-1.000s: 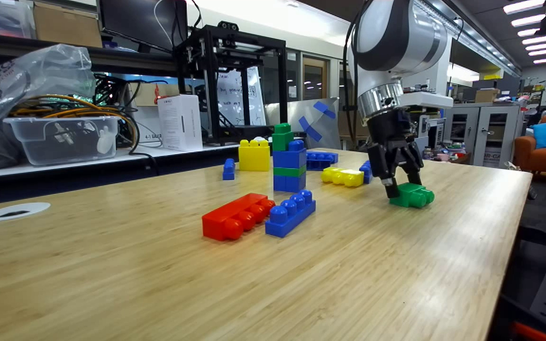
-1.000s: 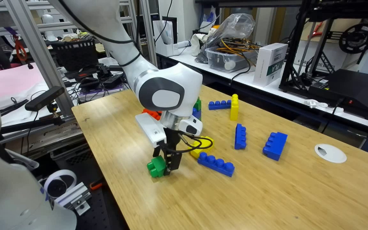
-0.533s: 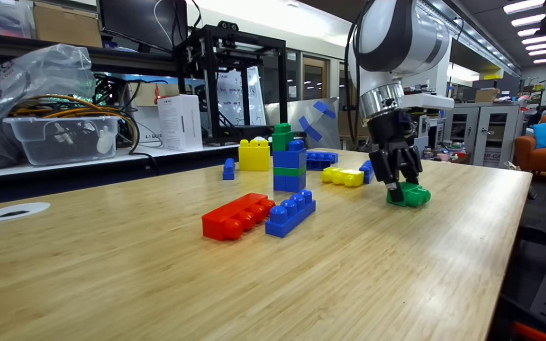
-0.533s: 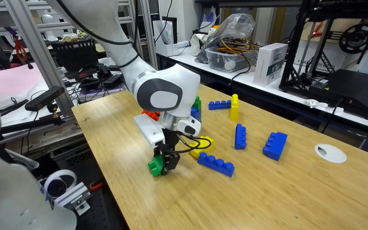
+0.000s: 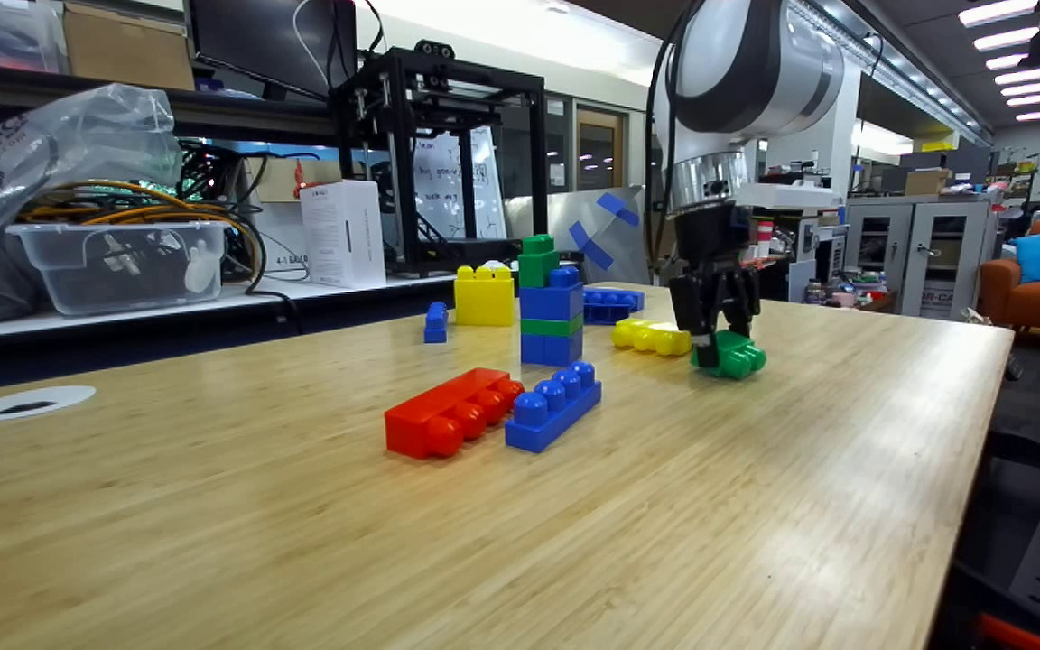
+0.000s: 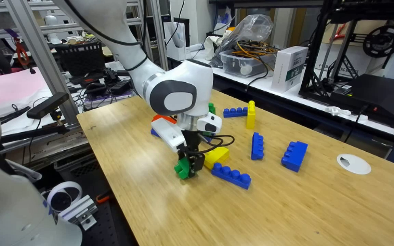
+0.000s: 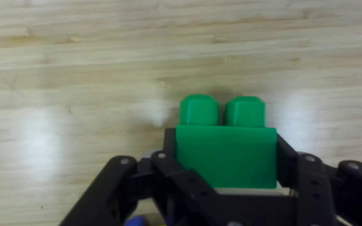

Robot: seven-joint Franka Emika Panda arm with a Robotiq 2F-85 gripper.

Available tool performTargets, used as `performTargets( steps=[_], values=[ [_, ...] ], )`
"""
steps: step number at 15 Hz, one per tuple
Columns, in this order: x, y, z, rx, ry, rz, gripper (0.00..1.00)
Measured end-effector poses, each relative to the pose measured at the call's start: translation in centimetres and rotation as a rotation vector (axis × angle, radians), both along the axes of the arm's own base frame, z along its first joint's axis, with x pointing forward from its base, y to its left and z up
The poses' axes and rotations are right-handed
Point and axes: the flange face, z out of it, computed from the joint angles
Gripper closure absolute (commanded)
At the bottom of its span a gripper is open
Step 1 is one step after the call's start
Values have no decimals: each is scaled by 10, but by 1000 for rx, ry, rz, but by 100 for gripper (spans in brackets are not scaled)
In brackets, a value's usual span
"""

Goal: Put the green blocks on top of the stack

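Observation:
A bright green block is pinched between both fingers of my gripper, its two studs pointing away from the palm side in the wrist view. In an exterior view this green block lies sideways, low at the table surface; whether it touches the wood I cannot tell. The stack stands upright to the left of my gripper there, blue bricks with a thin green layer between. A small green block sits on its top beside a blue stud. My arm hides most of the stack in an exterior view, leaving the top green block visible.
A yellow brick and a long blue brick lie close beside my gripper. The red brick and a flat blue brick lie in front of the stack. An upright yellow block stands behind it.
My gripper has closed on the green block. With the block held, it has then moved toward the stack and the yellow brick, straightening a little. The stack has not moved.

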Motion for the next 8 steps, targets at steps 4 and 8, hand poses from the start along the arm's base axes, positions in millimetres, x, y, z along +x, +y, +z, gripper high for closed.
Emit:
performTargets(
  steps=[4,8],
  values=[
    [22,0,9,-5,-62,7,55],
    [60,-3,11,-6,-105,3,55]
  ],
)
